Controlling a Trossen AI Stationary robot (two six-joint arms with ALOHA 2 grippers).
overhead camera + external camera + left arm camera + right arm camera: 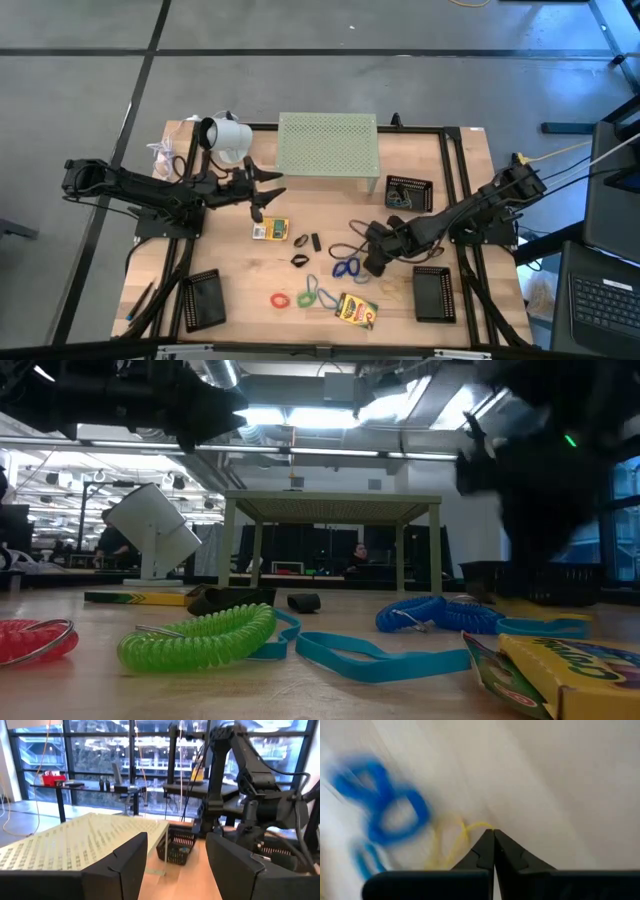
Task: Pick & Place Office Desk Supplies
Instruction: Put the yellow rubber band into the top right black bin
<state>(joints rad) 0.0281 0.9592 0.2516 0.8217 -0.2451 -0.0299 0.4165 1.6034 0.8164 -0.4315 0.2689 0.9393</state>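
Note:
Two yellow-and-green crayon boxes lie flat on the table, one (270,229) just below my left gripper (274,193) and one (356,310) near the near edge. Between them lie a red loop (279,299), a green coil (308,296), a blue coil (347,267) and small black clips (300,260). My left gripper (175,851) is open and raised above the table. My right gripper (374,264) is low beside the blue coil (385,810), shut (493,832), with a thin yellow rubber band (455,840) at its fingertips. My right gripper pinches the thin yellow rubber band at its very fingertips, where one strand (481,825) runs into the shut tips. The fingers slant down at the table. The rest of the band trails slack on the tabletop toward the blue coil.
A pale green perforated stand (328,145) and a white lamp-like object (225,135) sit at the far side. Black mesh trays stand at the near left (203,298), near right (434,292) and far right (408,190). A blue flat band (370,655) lies by the green coil (200,638).

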